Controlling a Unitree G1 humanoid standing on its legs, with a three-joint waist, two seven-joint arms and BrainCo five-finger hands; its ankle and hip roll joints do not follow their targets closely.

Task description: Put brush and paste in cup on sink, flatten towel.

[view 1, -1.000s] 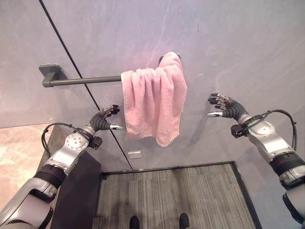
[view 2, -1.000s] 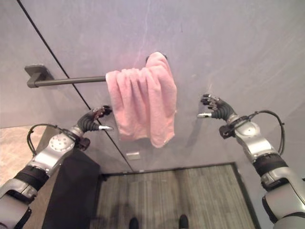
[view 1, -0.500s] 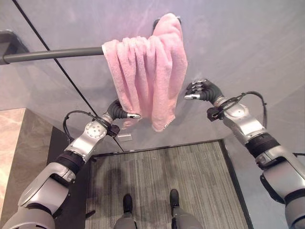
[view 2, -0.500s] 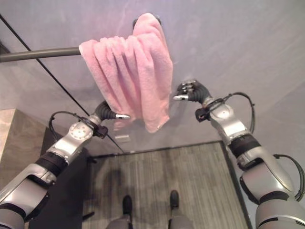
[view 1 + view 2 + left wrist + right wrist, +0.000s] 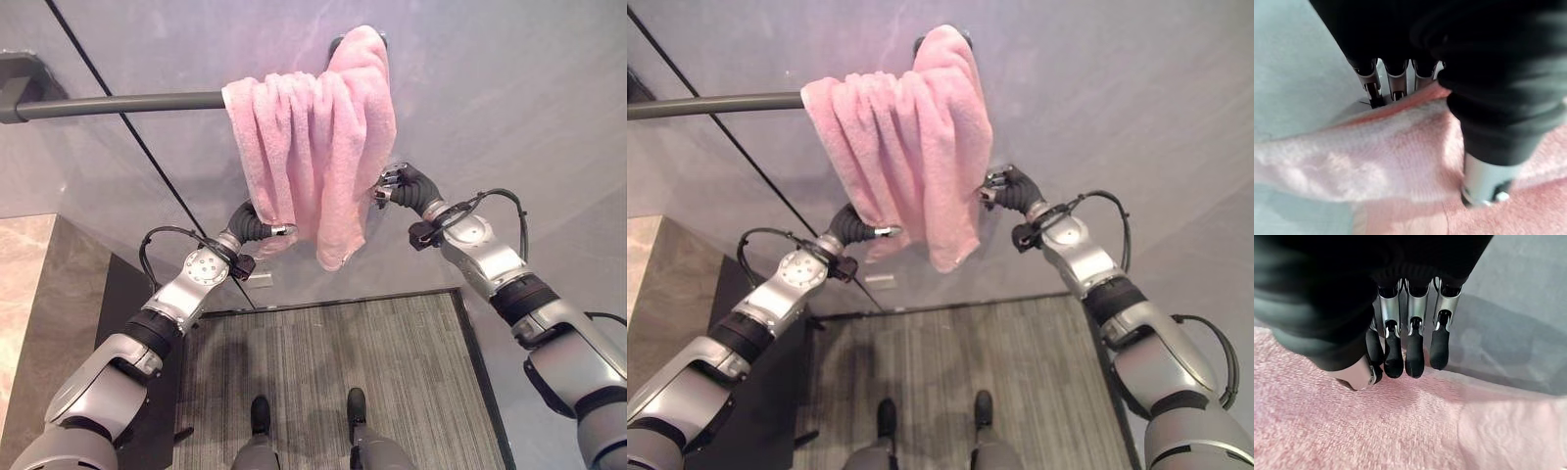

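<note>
Towel point(image 5: 313, 147) is seen bunched in thick folds over the right end of the bar point(image 5: 118, 102) on the wall point(image 5: 509, 108); most of the bar is left bare, so the flatten step is judged not yet done.

Left hand point(image 5: 257, 226) is placed at the towel's lower left edge; in the left wrist view a fold of cloth lies between the thumb point(image 5: 1488, 147) and the fingers point(image 5: 1396, 83) behind it, but the hand is still mostly open and is judged not yet clamped on the towel.

Right hand point(image 5: 404, 185) is set against the towel's right edge, partway down; in the right wrist view its fingertips point(image 5: 1413, 355) are curled down onto the cloth with the thumb close beside them; whether cloth is actually caught between them cannot be told.

Brush, paste, cup and sink cannot be assessed from these views; nothing can be said on that half of the task.

Left to do, as judged: a firm hold to be confirmed on both sides; the two edges to be drawn apart along the bar, mostly leftward where the bar is free; folds to be smoothed so the towel hangs flat.

Risk noted: the towel could be dragged off the bar end if pulled downward instead of sideways.
</note>
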